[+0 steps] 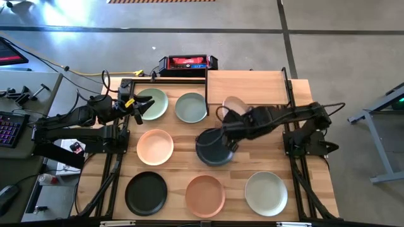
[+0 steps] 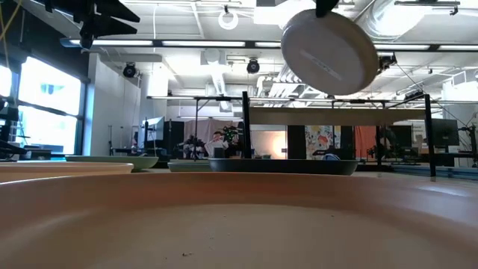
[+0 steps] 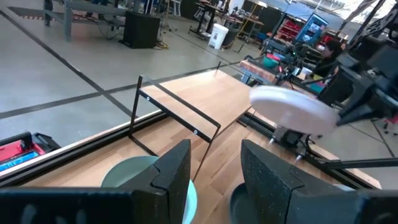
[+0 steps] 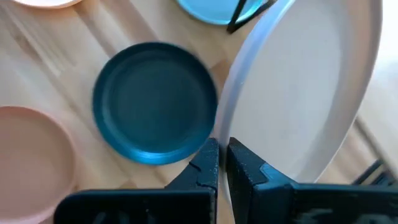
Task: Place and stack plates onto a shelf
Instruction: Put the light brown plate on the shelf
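**Workshop bench, first plate aloft, shelf bare**

Open workshop hall behind; wooden table (image 1: 315,183) under both arms. Right gripper (image 4: 222,163), fingers pressed together on the rim of the off-white plate (image 4: 311,87), holds it tilted in the air, just beside the shelf (image 1: 246,87). Left gripper (image 3: 214,171), fingers spread and empty, waits over the pale green plate (image 1: 153,103). Shelf panel carries nothing yet. On the table: grey-green plate (image 1: 190,108), peach plate (image 1: 154,146), dark teal plate (image 1: 213,150), black plate (image 1: 146,193), terracotta plate (image 1: 204,195), cream plate (image 1: 266,193). Judgement: barely started.
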Tool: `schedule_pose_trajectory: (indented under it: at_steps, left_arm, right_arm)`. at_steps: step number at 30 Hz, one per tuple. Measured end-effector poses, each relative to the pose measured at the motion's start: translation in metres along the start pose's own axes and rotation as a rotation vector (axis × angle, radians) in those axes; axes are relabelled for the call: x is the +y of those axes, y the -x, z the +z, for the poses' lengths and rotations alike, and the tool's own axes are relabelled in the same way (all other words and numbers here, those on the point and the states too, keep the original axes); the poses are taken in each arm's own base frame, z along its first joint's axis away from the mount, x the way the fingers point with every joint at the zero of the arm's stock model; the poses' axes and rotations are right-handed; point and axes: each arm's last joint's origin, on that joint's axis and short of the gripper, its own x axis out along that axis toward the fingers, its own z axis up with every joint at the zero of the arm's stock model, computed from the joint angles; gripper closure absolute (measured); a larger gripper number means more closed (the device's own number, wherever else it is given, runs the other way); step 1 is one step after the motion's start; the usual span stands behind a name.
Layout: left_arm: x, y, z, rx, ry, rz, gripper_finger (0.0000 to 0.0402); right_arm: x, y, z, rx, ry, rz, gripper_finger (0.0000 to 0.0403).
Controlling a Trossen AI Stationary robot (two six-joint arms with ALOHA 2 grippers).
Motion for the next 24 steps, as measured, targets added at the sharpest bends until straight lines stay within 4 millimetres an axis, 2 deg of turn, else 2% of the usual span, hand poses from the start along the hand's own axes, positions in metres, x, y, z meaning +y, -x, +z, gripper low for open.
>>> schedule_pose_trajectory:
  at_steps: [8,15,19,24]
  left_arm:
    - [0.0,0.0,0.0,-0.001,0.001,0.003,0.0271]
    - [0.0,0.0,0.0,-0.004,0.002,0.003,0.0271]
    - [0.0,0.0,0.0,-0.004,0.002,0.004,0.0271]
    - [0.0,0.0,0.0,-0.006,0.004,0.007,0.0271]
  right_arm:
    - [-0.037,-0.002,0.021,-0.044,0.112,-0.08,0.0403]
    - [-0.067,-0.012,0.039,-0.026,0.223,-0.159,0.0403]
    - [-0.08,-0.016,0.046,-0.022,0.27,-0.213,0.0403]
    - [-0.096,-0.011,0.047,-0.029,0.285,-0.23,0.0403]
